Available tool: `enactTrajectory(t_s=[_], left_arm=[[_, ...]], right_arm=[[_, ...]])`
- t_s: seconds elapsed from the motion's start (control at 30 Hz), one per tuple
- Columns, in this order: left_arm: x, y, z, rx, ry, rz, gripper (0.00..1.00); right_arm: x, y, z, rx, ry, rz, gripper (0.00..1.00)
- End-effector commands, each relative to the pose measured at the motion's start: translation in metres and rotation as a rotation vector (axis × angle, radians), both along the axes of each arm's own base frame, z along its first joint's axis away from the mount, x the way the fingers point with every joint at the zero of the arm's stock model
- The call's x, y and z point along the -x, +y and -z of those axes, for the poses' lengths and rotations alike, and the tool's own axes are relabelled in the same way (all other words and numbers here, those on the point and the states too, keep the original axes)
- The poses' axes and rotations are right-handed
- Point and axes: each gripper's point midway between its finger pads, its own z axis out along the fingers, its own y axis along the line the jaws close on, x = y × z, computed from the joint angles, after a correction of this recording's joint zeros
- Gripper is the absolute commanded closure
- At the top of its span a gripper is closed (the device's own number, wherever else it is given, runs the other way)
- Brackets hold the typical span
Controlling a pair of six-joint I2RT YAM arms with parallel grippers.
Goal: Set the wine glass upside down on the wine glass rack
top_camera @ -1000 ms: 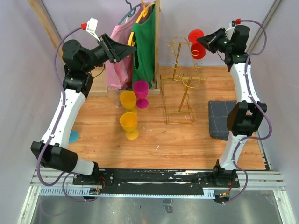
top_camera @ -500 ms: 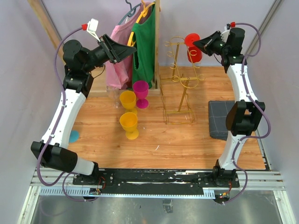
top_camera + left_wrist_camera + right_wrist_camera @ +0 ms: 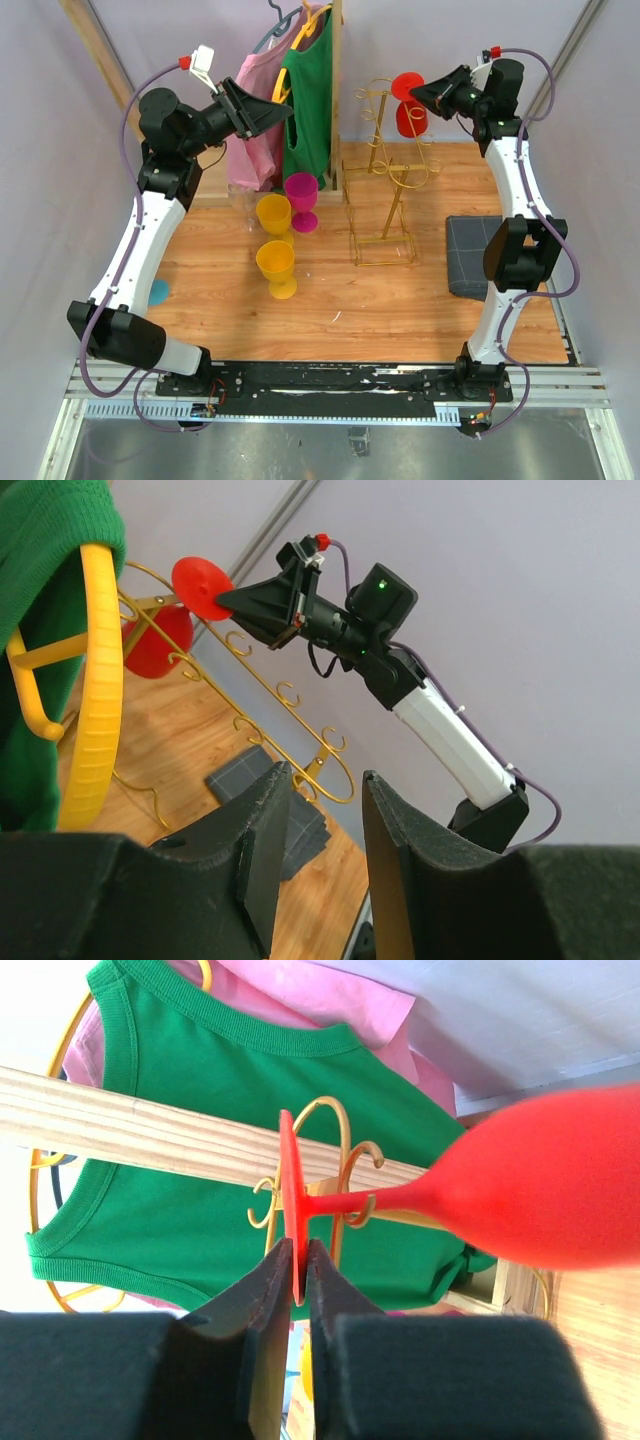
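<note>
Hardly stirred since a second ago, my left hand [image 3: 283,108] hangs empty, fingers half spread, beside the hanging shirts [image 3: 310,90]. My right hand [image 3: 418,92] has swung leftward, pinching the red wine glass [image 3: 411,118] by its foot, bowl below my fingertips, stem at the top hooks of the rack [image 3: 398,205] just ahead. Hanging step, I judge: next, seat the stem fully, then loosen gently

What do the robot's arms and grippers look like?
The left arm and right arm have white links and black joints. A purple cable loops along each, ending at a red cap. The left gripper and right gripper are black, tapering wedges. A green light glows on the right wrist.
</note>
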Motion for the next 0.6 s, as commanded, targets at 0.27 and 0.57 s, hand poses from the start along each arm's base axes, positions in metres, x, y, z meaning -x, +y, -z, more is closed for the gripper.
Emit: enactTrajectory(t_s=[0.27,0.57], left_arm=[[0.011,0.003,-0.011,0.003,-0.044,-0.006,0.6],[0.012,0.003,-0.008,0.006,-0.038,-0.003,0.6]], right_arm=[[0.011,0.019,-0.024,-0.035,-0.054,-0.091,0.77],[0.02,0.023,-0.021,-0.043,-0.032,-0.134,0.76]])
